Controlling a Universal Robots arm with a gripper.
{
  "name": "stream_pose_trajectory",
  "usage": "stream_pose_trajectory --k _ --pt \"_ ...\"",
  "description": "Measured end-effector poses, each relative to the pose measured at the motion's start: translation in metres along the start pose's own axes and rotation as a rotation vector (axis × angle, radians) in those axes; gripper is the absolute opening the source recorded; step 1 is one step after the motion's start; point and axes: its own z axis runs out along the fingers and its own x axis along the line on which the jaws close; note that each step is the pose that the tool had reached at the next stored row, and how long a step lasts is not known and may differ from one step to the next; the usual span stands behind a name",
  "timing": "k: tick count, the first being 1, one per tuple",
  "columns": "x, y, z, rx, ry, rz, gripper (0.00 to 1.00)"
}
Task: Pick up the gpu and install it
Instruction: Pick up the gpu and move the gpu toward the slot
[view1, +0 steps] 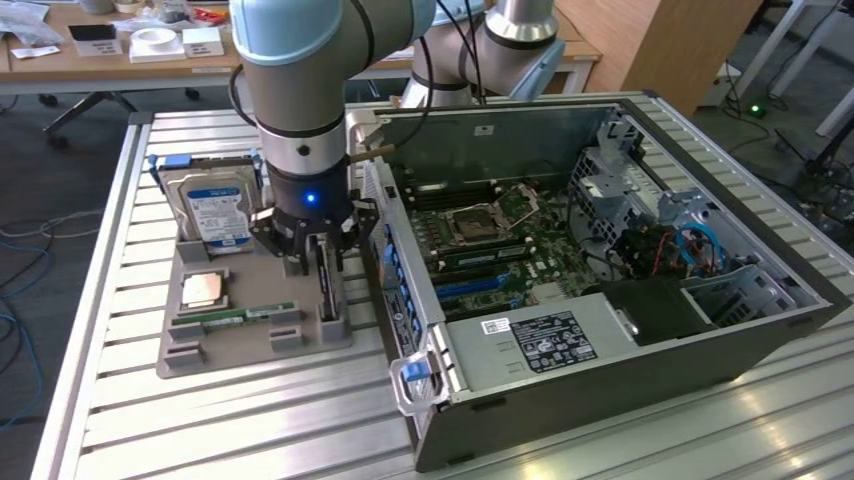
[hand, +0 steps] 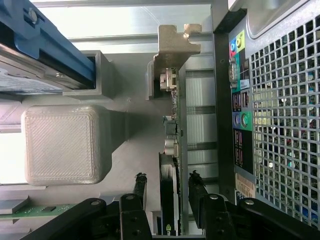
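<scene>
The pincer (hand: 168, 175) stands apart, one finger on each side of the gpu (hand: 169, 210), seemingly clear of it. The gpu stands on edge in a slot of the grey tray (view1: 180, 360), along the tray's edge nearest the case (view1: 601, 330). It is a thin card with a black cooler and a silver bracket (hand: 172, 50) at its far end. It is likely light, stiff and fragile, best pinched across its flat faces.
</scene>
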Motion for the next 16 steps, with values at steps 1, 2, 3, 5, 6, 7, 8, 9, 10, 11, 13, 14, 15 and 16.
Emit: stream_pose_trajectory --k 1,2,3,5,6,7,8,9,10,11,13,14,15,16 --pt "0.0 0.0 0.0 0.0 0.0 0.0 0.47" --pt "0.0 0.0 0.0 0.0 0.0 0.0 0.46" --pt "0.0 0.0 0.0 0.0 0.0 0.0 0.46" --pt "0.0 0.0 0.0 0.0 0.0 0.0 0.39" --pt "0.0 0.0 0.0 0.0 0.0 0.0 0.39" --pt "0.0 0.0 0.0 0.0 0.0 0.0 0.39" --pt "0.0 0.0 0.0 0.0 0.0 0.0 0.39" --pt "0.0 -0.0001 0.0001 -0.0001 -0.0001 0.0 0.39" --pt "0.0 -0.0004 0.0001 -0.0002 -0.0002 0.0 0.39" --pt "-0.0001 -0.0009 0.0001 -0.0002 -0.0002 0.0 0.39" --pt "-0.0002 -0.0019 0.0 -0.0001 -0.0001 0.0 0.39" --pt "-0.0001 -0.0021 -0.0001 -0.0001 0.0 0.0 0.39" --pt "-0.0001 -0.0021 -0.0001 0.0 0.0 0.0 0.39" --pt "-0.0001 -0.0021 -0.0001 0.0 -0.0001 0.0 0.39"
